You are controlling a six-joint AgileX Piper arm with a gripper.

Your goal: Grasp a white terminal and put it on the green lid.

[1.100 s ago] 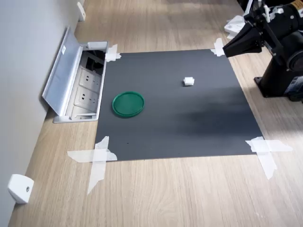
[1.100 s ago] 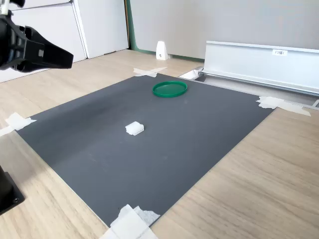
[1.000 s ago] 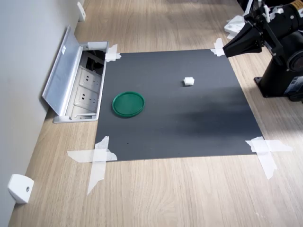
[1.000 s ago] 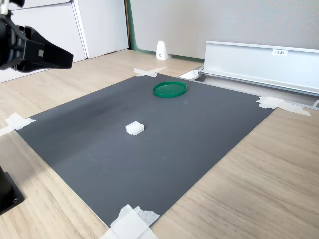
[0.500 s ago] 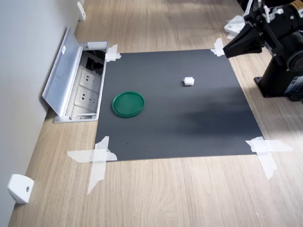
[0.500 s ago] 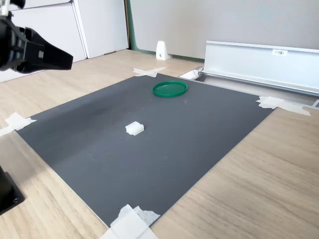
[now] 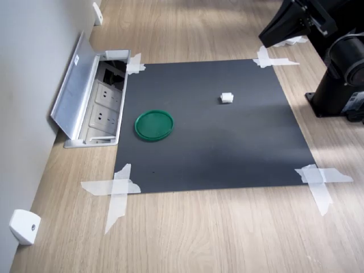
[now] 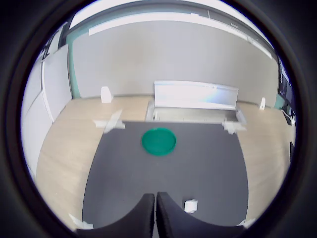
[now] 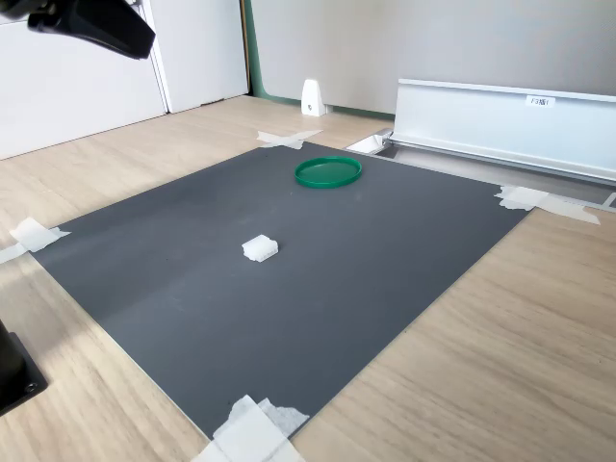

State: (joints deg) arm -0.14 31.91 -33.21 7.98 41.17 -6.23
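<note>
White terminal (image 7: 226, 98) on black mat (image 7: 227, 148), green lid (image 7: 154, 124) at its 8 o'clock in the first exterior view, fingers (image 8: 143, 218) pressed together, raised, holding nothing.

Grey wall (image 7: 28, 68), wood tabletop (image 7: 227, 239), white cabinets (image 9: 87, 87).

The black robot gripper (image 7: 266, 38) runs off the top edge in both exterior views, only its tip showing. In the wrist view, the tiny white boxy plastic terminal (image 8: 190, 206) is too small for detail.
</note>
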